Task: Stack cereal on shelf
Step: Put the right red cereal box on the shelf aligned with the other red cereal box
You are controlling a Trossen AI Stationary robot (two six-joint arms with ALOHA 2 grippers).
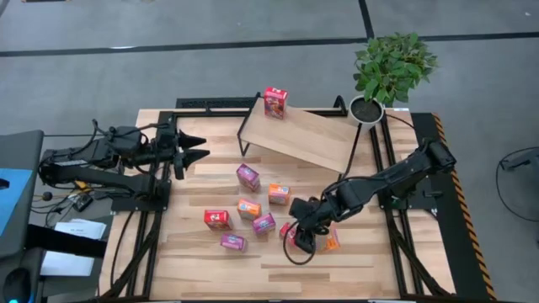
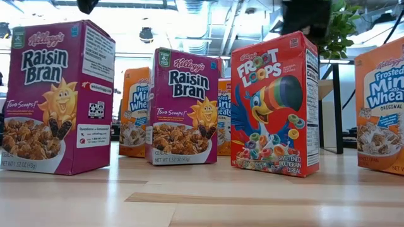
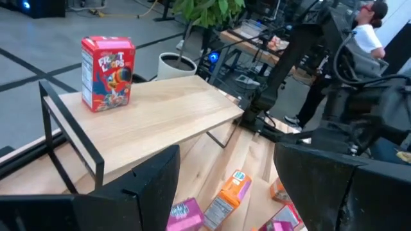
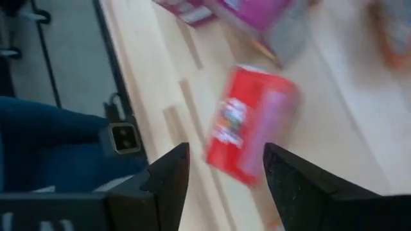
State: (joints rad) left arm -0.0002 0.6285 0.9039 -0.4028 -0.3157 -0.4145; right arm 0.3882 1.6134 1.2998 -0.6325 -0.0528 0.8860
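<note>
Hovering low over the bench (image 1: 362, 265) at the lower right of centre in the high view, the right claw (image 1: 301, 240) has its two dark fingers spread, and its wrist view shows a red cereal box (image 4: 252, 125) standing on the wood just beyond the fingertips, between their lines but not pinched. In the high view that box is mostly hidden under the claw, with an orange box (image 1: 331, 241) just beside it to the right. Spreading out to the left of the claw are more cereal boxes: a magenta one (image 1: 264, 224), an orange one (image 1: 248, 208), another orange one (image 1: 279, 194), a magenta one (image 1: 248, 178) higher up, a red one (image 1: 217, 220) and a small magenta one (image 1: 233, 242) toward the lower left. Further up the frame stands the shelf (image 1: 312, 139), its light board set at a slant on a black wire frame, with one red cereal box (image 1: 275, 103) standing upright at its upper left corner. A potted plant (image 1: 389, 71) sits just off the shelf's right end. At the left of the high view the left claw (image 1: 199, 147) waits above the bench's left edge, fingers spread and holding nothing, pointing toward the shelf. A person (image 3: 359, 38) in a white top shows at the upper right of the left wrist view.
</note>
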